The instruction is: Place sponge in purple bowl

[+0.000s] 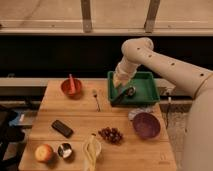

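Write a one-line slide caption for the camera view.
Gripper moves above the green tray, the purple bowl waiting nearby on the wooden table.

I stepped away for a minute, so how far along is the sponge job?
Nothing looks done yet: the purple bowl holds no sponge. In hand: the hand is high above the green bin, at its front left. I can't pick out the sponge or tell whether anything is gripped. Left: the whole carry and drop into the bowl.
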Controlling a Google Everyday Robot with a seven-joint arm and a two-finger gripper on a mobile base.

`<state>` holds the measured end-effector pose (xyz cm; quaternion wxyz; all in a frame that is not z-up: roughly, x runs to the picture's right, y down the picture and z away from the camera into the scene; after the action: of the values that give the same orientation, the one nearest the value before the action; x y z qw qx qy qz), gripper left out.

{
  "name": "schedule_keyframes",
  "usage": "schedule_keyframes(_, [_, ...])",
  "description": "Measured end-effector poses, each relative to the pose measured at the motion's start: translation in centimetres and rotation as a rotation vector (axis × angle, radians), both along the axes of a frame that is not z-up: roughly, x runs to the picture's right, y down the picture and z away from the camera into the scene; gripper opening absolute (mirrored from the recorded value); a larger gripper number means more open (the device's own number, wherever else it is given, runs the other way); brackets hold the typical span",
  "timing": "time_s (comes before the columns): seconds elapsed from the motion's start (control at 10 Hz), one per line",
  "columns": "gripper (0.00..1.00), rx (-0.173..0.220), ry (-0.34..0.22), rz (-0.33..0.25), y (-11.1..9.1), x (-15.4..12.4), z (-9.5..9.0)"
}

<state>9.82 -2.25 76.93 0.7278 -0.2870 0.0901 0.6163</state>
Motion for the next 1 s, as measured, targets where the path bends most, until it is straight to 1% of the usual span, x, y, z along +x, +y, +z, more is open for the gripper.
schedule_keyframes(0.1, [0.0, -0.03, 0.023, 0.003, 0.8, 1.2, -0.3])
schedule_keyframes(0.3, [0.0, -0.09, 0.066, 0.025, 3.3, 4.0, -1.1])
schedule_keyframes(0.5, [0.0, -0.143, 0.109, 0.058, 6.1, 6.3, -2.2])
schedule_keyframes(0.6, [0.0, -0.172, 0.134, 0.083, 7.8, 7.4, -2.8])
schedule_keyframes(0.7, [0.0, -0.198, 0.153, 0.105, 9.3, 8.2, -3.5])
schedule_keyframes(0.9, [0.0, -0.256, 0.182, 0.127, 12.0, 8.2, -4.1])
schedule_keyframes(1.0, [0.0, -0.296, 0.196, 0.136, 13.6, 8.2, -4.2])
